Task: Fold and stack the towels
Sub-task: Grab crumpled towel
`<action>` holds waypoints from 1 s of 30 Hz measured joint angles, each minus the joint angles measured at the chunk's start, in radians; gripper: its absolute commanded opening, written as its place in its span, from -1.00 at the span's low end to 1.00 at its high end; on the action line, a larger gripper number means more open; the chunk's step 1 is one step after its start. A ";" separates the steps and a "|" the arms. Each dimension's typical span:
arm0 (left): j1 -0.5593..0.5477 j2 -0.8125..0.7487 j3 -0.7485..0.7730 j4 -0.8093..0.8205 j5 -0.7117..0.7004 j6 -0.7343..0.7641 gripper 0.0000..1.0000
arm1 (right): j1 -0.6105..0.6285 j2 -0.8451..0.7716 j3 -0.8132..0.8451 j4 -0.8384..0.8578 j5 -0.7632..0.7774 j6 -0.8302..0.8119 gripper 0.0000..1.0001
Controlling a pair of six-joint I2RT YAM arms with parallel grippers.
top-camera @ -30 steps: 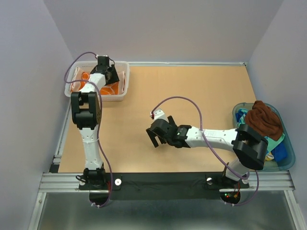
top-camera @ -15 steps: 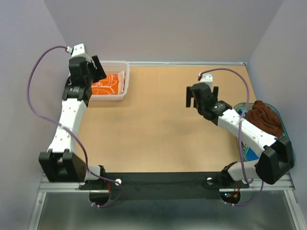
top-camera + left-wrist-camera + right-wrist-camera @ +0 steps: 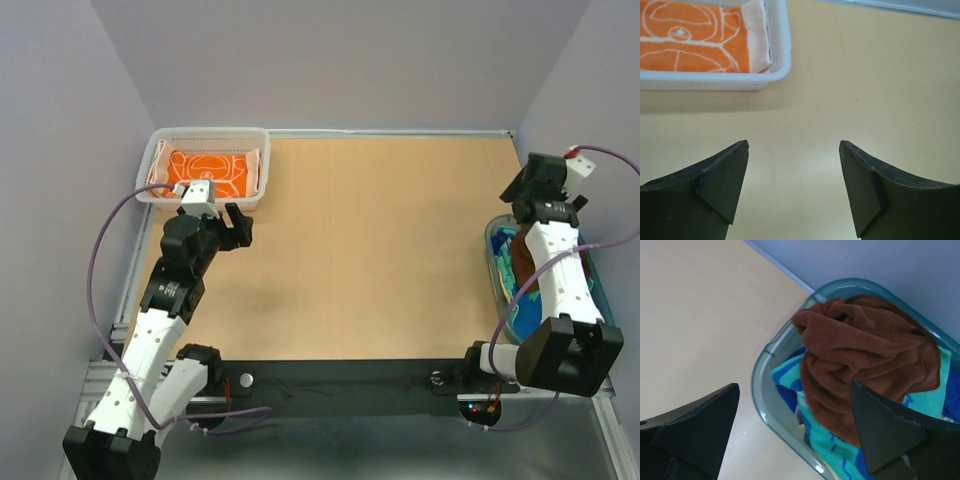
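Observation:
A folded orange towel point(image 3: 205, 170) with white circles lies in the white mesh basket point(image 3: 262, 175) at the far left. My left gripper point(image 3: 243, 228) hovers over the bare table just in front of the basket, open and empty. In the left wrist view the orange towel point(image 3: 690, 45) sits beyond the left gripper point(image 3: 794, 150). My right gripper point(image 3: 522, 200) hangs open over the tub's far end. In the right wrist view the right gripper point(image 3: 794, 386) stands above a crumpled dark brown towel point(image 3: 865, 355), which lies on a teal-and-blue towel point(image 3: 835, 445).
The translucent blue-green tub point(image 3: 493, 262) stands at the right table edge, and its rim point(image 3: 765, 390) lies under the right jaws. The basket's wall point(image 3: 782, 55) stands just ahead of the left fingers. Grey walls close in the far, left and right sides.
The left arm has drawn back from the basket towards the near side and its jaws have widened, leaving the orange towel inside. The right arm has swung from mid-table to the tub.

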 measured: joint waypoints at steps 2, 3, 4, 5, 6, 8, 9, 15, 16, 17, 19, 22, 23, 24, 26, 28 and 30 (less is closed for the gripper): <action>-0.019 -0.029 -0.039 0.046 0.011 0.000 0.68 | -0.085 0.006 -0.002 -0.006 -0.053 0.040 0.83; -0.025 -0.038 -0.058 0.063 0.015 -0.001 0.68 | -0.118 0.014 -0.004 -0.006 -0.066 0.055 0.83; -0.031 -0.044 -0.082 0.071 0.022 0.000 0.68 | -0.159 0.028 -0.009 -0.004 -0.080 0.076 0.78; -0.035 -0.043 -0.088 0.072 0.024 0.000 0.68 | -0.192 0.044 -0.020 -0.001 -0.092 0.098 0.76; -0.041 -0.037 -0.093 0.074 0.026 -0.001 0.68 | -0.213 0.058 -0.034 0.004 -0.103 0.113 0.71; -0.049 -0.022 -0.094 0.078 0.026 0.000 0.68 | -0.239 0.081 -0.071 0.014 -0.128 0.148 0.65; -0.052 -0.018 -0.094 0.083 0.027 0.000 0.68 | -0.258 0.092 -0.104 0.024 -0.146 0.166 0.57; -0.075 0.001 -0.094 0.100 0.034 0.000 0.68 | -0.352 0.109 -0.198 0.061 -0.211 0.231 -0.05; -0.077 0.005 -0.094 0.103 0.037 0.000 0.68 | -0.356 0.111 -0.198 0.070 -0.214 0.235 -0.20; -0.081 0.010 -0.094 0.105 0.037 0.000 0.68 | -0.356 0.113 -0.198 0.077 -0.216 0.237 -0.40; -0.083 0.020 -0.094 0.110 0.037 0.003 0.68 | -0.356 0.113 -0.198 0.092 -0.219 0.243 -0.87; -0.087 0.029 -0.094 0.112 0.037 0.006 0.68 | -0.355 0.104 -0.198 0.099 -0.230 0.232 -0.99; -0.087 0.029 -0.094 0.112 0.037 0.008 0.68 | -0.355 0.091 -0.198 0.098 -0.235 0.224 -0.99; -0.087 0.029 -0.094 0.113 0.037 0.008 0.68 | -0.355 0.077 -0.198 0.098 -0.239 0.219 -0.99; -0.088 0.029 -0.094 0.116 0.037 0.010 0.68 | -0.355 0.028 -0.198 0.097 -0.257 0.200 -0.99; -0.088 0.029 -0.094 0.119 0.036 0.011 0.68 | -0.347 -0.049 -0.193 0.093 -0.277 0.179 -0.99; -0.088 0.031 -0.094 0.121 0.035 0.011 0.68 | -0.332 -0.113 -0.162 0.087 -0.308 0.159 -0.99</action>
